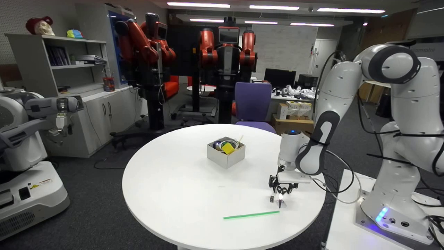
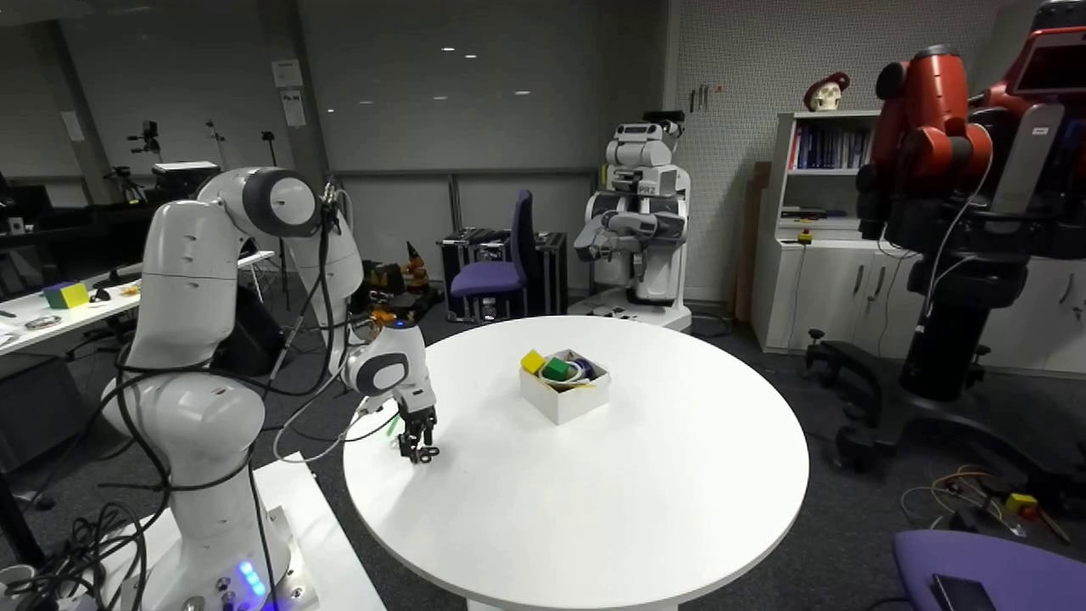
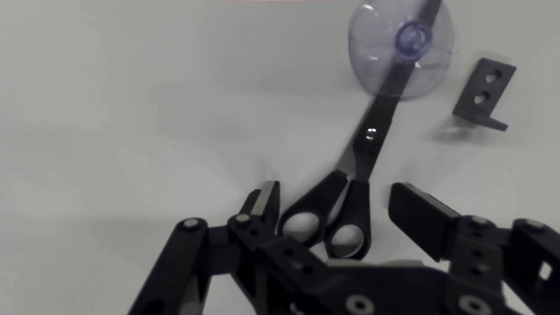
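Gripper (image 3: 336, 199) is nearest the wrist camera, fingers (image 3: 422, 221) well apart, holding nothing. Scissors (image 3: 371, 127) lie on the table (image 1: 173, 194) between them, black loops in the gap, blades together and pointing away from the palm. Tabletop shows between loop and finger on the right of the wrist view; on its left, loop and finger look very close, contact can't be told. Blade shows through a clear cup (image 3: 413, 40); whether the cup sits on it is unclear. Black bracket (image 3: 486, 86), two holes, just beside the cup, not touching. Green strip (image 1: 251, 215) lies flat near the scissors in an exterior view.

White box (image 1: 218, 155) stands upright on the table, well apart from the gripper. Inside: yellow block (image 1: 228, 148) poking above the rim, green block (image 2: 556, 369), other bits too jumbled to name. White arm (image 1: 327, 93) bends down to the gripper from a side table (image 1: 347, 222). Background: purple chair (image 1: 253, 100), red robots (image 1: 227, 57), white robot (image 2: 640, 187), capped skull (image 1: 44, 28) on a shelf (image 1: 26, 69).
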### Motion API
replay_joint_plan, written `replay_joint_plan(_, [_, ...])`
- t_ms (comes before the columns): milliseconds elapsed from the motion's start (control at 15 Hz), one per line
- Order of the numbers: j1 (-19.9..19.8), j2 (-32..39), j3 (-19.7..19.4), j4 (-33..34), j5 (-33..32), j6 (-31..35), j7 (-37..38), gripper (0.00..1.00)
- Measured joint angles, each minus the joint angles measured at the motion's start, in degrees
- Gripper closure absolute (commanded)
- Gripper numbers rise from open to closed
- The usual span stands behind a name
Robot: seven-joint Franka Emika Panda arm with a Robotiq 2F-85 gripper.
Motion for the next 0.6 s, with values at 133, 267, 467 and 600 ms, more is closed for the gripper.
replay_joint_plan(133, [0.81, 0.00, -0.65, 0.44, -0.66, 0.00, 0.85, 0.73])
replay_joint_plan(267, [1.35, 0.00, -1.08, 0.77, -1.16, 0.00, 1.32, 0.81])
replay_joint_plan(467, [1.75, -0.05, -1.69, 1.11, -1.97, 0.00, 2.15, 0.94])
replay_joint_plan(600, [2.01, -0.53, -2.50, 1.46, -2.25, -0.01, 2.88, 0.95])
